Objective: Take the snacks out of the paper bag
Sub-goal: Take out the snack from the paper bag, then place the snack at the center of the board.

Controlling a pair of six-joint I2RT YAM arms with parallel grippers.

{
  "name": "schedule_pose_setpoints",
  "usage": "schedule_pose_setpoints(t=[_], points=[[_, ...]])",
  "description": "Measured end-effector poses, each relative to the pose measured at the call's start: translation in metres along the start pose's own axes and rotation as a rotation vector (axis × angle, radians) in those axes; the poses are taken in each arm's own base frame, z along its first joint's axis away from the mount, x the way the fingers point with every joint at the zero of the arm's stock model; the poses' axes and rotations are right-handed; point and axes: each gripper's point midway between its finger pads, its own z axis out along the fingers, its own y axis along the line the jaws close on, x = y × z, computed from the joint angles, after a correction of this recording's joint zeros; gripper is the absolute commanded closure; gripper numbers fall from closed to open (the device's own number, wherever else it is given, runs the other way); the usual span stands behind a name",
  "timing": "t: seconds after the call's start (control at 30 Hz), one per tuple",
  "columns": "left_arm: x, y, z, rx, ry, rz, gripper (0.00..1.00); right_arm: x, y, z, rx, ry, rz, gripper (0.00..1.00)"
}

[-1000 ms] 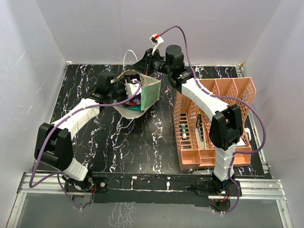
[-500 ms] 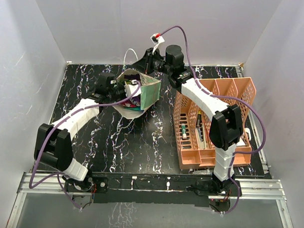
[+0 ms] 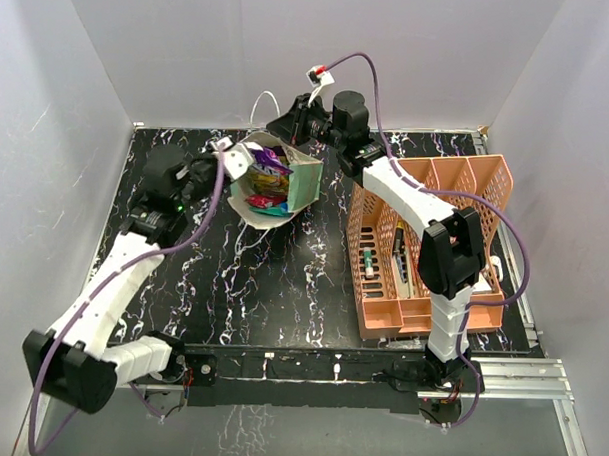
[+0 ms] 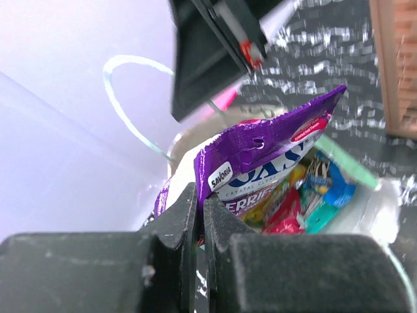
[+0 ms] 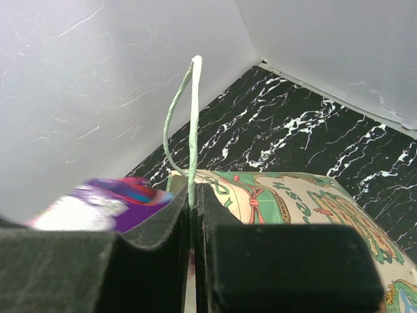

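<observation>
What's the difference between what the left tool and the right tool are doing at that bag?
The left tool pinches a corner of the purple snack packet, while the right tool pinches the thin cord handle of the paper bag. The left tool is at the bag's left side; the right tool is behind it, toward the back wall. Both are shut on something thin.

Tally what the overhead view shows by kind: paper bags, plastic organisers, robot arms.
Paper bag: 1
Peach organiser: 1
Robot arms, left arm and right arm: 2
Total: 4
</observation>
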Motion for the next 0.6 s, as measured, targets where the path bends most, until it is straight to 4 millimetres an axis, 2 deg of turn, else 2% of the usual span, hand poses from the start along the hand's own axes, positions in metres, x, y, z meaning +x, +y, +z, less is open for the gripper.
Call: schedule_pose_setpoints(t=[0.2,0.37,0.47,0.53,0.6], points=[[-0.072,0.019,-0.055,-0.117,-0.177,-0.163,1.00,-0.002,-0.007,0.000,0.010,-0.013,-0.002,0.93],[-0.112,0.027,-0.101,-0.181,-0.233,-0.427,1.00,-0.003,-0.008,-0.001,0.006,-0.012,-0.001,0.93],[-0.114,0.029,-0.122,-0.236,-0.190,-0.639,1.00,-0.002,-0.007,-0.001,-0.003,-0.007,-0.002,0.93],[-0.104,0.025,-0.130,-0.273,-0.131,-0.772,1.00,-0.001,-0.007,-0.001,-0.010,-0.003,-0.002,0.93],[-0.085,0.014,-0.133,-0.305,-0.038,-0.921,1.00,0.000,-0.006,-0.002,-0.019,0.002,-0.002,0.93]])
